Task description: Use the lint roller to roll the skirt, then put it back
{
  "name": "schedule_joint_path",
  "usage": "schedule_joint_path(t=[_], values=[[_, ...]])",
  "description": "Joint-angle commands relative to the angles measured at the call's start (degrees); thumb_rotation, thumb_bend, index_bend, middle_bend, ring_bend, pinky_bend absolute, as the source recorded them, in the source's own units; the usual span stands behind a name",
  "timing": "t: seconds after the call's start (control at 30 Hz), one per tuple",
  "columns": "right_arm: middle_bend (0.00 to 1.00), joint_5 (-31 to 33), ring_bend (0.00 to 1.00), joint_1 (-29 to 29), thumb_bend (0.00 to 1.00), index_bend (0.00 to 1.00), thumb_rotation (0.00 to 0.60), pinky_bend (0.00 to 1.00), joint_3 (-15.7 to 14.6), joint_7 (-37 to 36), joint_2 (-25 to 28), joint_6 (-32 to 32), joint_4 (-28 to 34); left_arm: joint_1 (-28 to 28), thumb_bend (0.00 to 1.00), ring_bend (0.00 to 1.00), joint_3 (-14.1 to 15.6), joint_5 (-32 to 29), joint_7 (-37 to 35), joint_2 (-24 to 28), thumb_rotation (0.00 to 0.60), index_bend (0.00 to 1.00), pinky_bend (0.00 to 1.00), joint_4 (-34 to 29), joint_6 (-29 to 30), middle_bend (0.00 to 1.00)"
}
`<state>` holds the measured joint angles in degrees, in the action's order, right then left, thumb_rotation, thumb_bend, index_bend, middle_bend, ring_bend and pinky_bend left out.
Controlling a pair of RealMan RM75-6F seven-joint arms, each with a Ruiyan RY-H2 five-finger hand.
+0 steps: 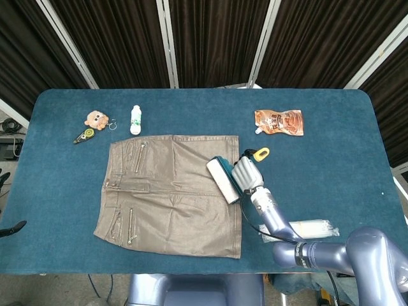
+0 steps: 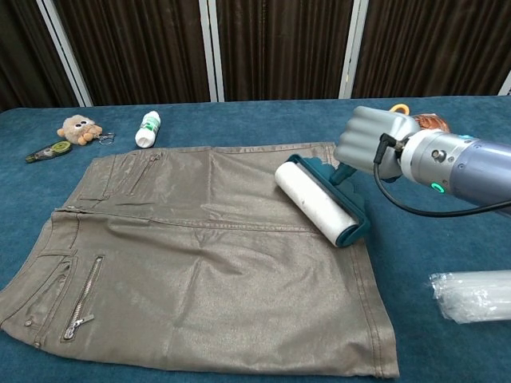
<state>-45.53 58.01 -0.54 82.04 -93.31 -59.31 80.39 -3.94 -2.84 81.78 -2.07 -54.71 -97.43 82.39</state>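
Observation:
A brown skirt (image 1: 169, 191) (image 2: 192, 255) lies flat on the blue table, zips toward the left. My right hand (image 1: 245, 172) (image 2: 371, 144) grips the teal handle of the lint roller (image 1: 223, 180) (image 2: 321, 199). The white roll sits over the skirt's right edge, near the top corner; whether it touches the cloth is unclear. A yellow loop (image 1: 261, 153) sticks out at the handle's end. My left hand's fingertips show at the left edge of the head view.
A brown snack pouch (image 1: 278, 122) lies at the back right. A clear plastic packet (image 1: 309, 228) (image 2: 475, 295) rests near the front right. At the back left are a small white bottle (image 1: 135, 119), a plush toy (image 1: 96, 118) and a green-yellow gadget (image 1: 83, 136).

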Motion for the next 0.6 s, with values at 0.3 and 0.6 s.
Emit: schedule_joint_path(t=[0.3,0.6], values=[[0.54,-7.3,0.44,3.4,0.93,0.56,0.6,0.39,-1.3,3.3,-3.6,-0.6,7.4,0.0,0.0,0.0,-0.1,-0.3,-0.5,0.1,0.6,0.0,0.0,0.3,0.0,0.0],[0.54,-16.1,0.44,6.0,0.92,0.56,0.6,0.39,-3.8,4.6,-5.1,0.7,8.6,0.2,0.0,0.0,-0.1,-0.7,-1.3,0.3,0.6,0.0,0.0,0.8,0.0,0.0]])
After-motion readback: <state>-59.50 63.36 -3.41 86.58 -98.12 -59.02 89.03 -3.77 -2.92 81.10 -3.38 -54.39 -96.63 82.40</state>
